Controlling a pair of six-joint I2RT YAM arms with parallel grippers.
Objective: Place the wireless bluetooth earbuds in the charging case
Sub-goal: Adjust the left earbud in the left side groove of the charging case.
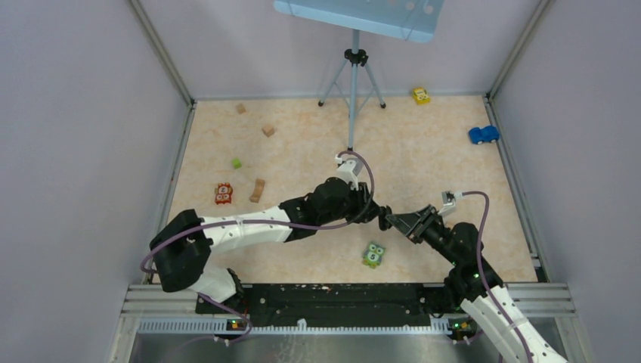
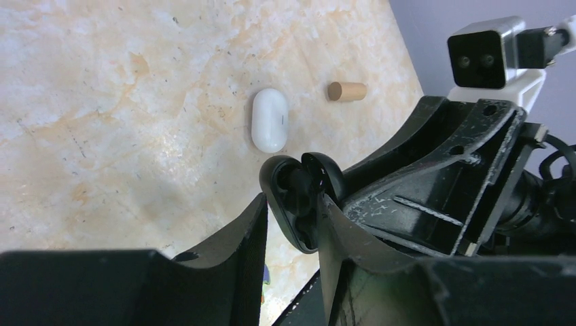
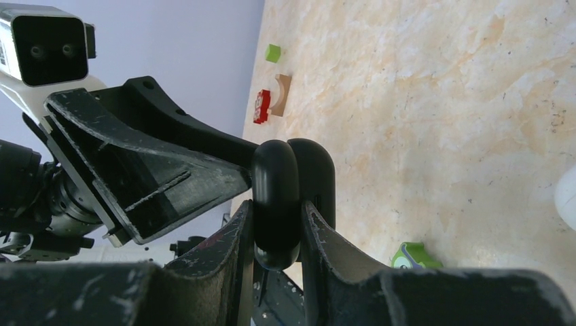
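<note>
My right gripper is shut on a black charging case, held above the table with its lid swung open beside it. In the left wrist view the case shows its open inside, where a dark rounded earbud sits in a well. My left gripper is open, with its fingertips on either side of the case's rim and nothing gripped. The two grippers meet mid-table in the top view, left gripper against right gripper. A closed white case lies on the table beyond.
A wooden cylinder lies near the white case. A green owl toy stands in front of the grippers. A red owl toy, wooden blocks and a green cube lie left. A tripod and toy cars stand behind.
</note>
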